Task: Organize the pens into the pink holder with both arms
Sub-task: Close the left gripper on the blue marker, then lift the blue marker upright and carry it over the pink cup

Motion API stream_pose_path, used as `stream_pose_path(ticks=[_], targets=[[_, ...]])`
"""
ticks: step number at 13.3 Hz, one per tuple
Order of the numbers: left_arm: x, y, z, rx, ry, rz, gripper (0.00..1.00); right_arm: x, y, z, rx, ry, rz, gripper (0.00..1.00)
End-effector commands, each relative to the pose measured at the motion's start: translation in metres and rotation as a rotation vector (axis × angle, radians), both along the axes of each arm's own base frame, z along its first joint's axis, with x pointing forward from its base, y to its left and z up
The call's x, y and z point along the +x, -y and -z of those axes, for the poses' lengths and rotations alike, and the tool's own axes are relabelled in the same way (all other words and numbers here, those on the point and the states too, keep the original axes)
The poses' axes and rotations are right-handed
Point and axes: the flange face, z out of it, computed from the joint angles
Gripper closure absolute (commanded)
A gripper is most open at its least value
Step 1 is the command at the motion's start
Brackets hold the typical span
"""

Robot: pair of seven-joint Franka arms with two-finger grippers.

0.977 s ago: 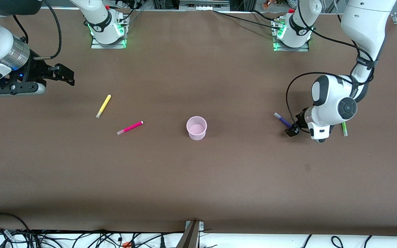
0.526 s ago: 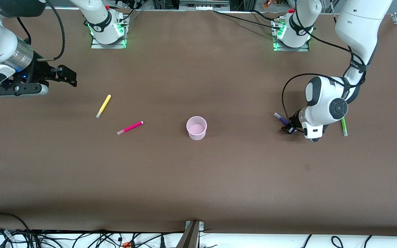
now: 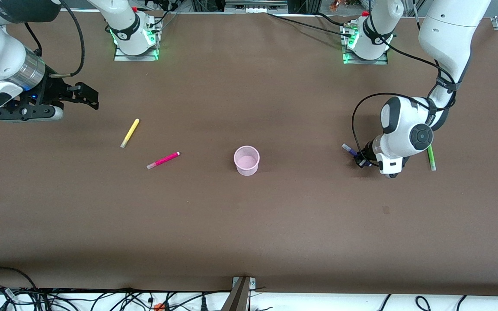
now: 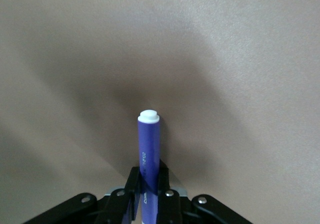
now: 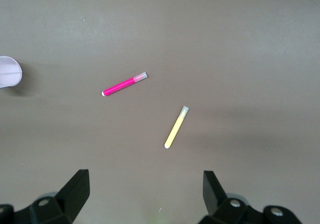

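My left gripper pinches the purple pen low at the table near the green pen, my right gripper waits wide open over the yellow pen and pink pen, pink holder mid-table.

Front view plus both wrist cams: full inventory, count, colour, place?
Slim yellow marker pen: one, on the table toward the right arm's end.
Slim magenta-pink marker pen: one, nearer the front camera than the yellow one.
Small pale pink round plastic cup: one, mid-table, upright, no pens inside.
Dark purple marker pen: one, between the left gripper's fingers.
Bright green marker pen: one, beside the left arm.
Left gripper: shut on the purple pen.
Right gripper: open, above the table near the yellow pen.
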Motion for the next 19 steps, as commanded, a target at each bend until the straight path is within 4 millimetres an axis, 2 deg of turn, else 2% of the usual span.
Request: stream_pose_path(ticks=[1, 3, 5, 6, 7, 9, 11, 13, 16, 18, 19], targets=[[0.031, 0.009, -0.06, -0.027, 0.088, -0.031, 1.0, -0.007, -0.003, -0.004, 0.007, 0.009, 0.009, 0.0], [0.06, 0.033, -0.125, -0.054, 0.081, -0.065, 1.0, -0.007, -0.005, 0.001, 0.007, 0.002, 0.007, 0.0], [0.08, 0.072, -0.18, -0.076, 0.093, -0.101, 1.0, -0.007, -0.007, -0.001, 0.008, 0.009, 0.002, 0.0], [0.085, 0.093, -0.199, -0.083, 0.118, -0.137, 1.0, -0.007, -0.007, -0.001, 0.008, 0.009, 0.002, 0.0], [0.085, 0.118, -0.214, -0.087, 0.131, -0.181, 1.0, -0.007, -0.007, 0.0, 0.008, 0.008, 0.004, 0.0], [0.087, 0.157, -0.242, -0.064, 0.181, -0.237, 1.0, -0.007, -0.008, 0.0, 0.008, 0.008, 0.002, 0.0], [0.086, 0.201, -0.255, -0.028, 0.223, -0.28, 1.0, -0.008, -0.007, 0.0, 0.009, 0.006, 0.005, 0.0], [0.085, 0.24, -0.259, 0.004, 0.268, -0.299, 1.0, -0.008, -0.008, 0.0, 0.009, 0.007, 0.002, 0.0], [0.077, 0.297, -0.247, 0.085, 0.353, -0.336, 1.0, -0.007, -0.008, 0.002, 0.01, 0.002, 0.007, 0.0], [0.083, 0.331, -0.234, 0.108, 0.42, -0.326, 1.0, -0.012, -0.015, 0.014, 0.001, -0.01, 0.043, 0.0], [0.083, 0.347, -0.222, 0.126, 0.446, -0.294, 1.0, -0.011, -0.018, 0.014, 0.002, -0.003, 0.043, 0.0]])
